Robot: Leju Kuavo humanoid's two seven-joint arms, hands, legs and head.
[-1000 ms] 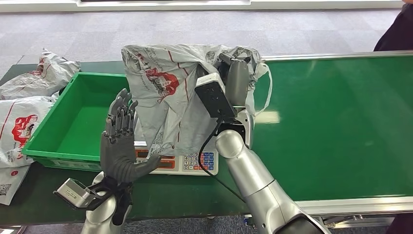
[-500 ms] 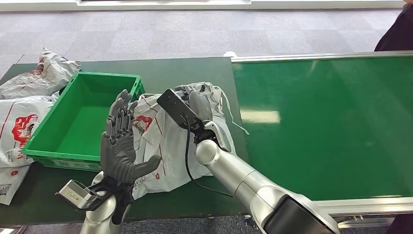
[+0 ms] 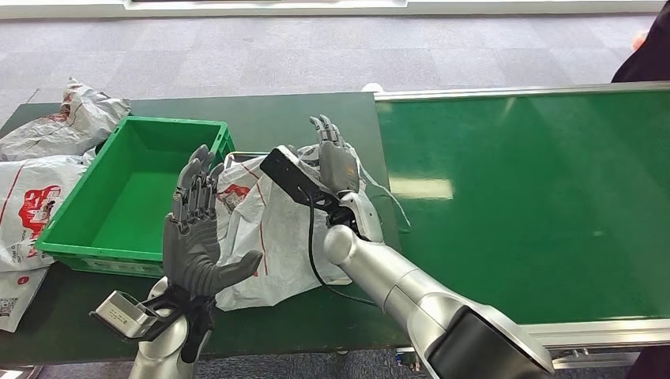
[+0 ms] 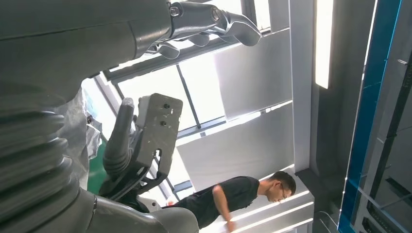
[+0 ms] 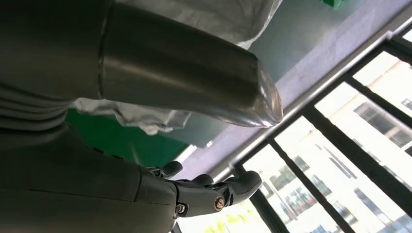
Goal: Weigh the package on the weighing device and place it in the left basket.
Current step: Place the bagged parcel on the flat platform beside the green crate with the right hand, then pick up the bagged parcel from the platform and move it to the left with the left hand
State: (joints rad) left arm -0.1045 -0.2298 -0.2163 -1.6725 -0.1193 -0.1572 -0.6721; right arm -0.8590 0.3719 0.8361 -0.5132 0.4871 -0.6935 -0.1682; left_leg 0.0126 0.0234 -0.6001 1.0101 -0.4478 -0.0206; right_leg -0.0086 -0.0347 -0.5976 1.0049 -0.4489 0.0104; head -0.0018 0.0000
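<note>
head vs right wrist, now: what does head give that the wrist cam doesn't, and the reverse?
Head view alone: the green basket left of the package, the left hand raised with fingers spread and empty, spare parcels at the table's left end, the green conveyor belt, and the right hand's place above the package.

Right wrist view alone: window frames with bright daylight beyond the hand.

Both: the grey-white package lying crumpled on the dark green table, and the right hand, fingers extended and holding nothing.
</note>
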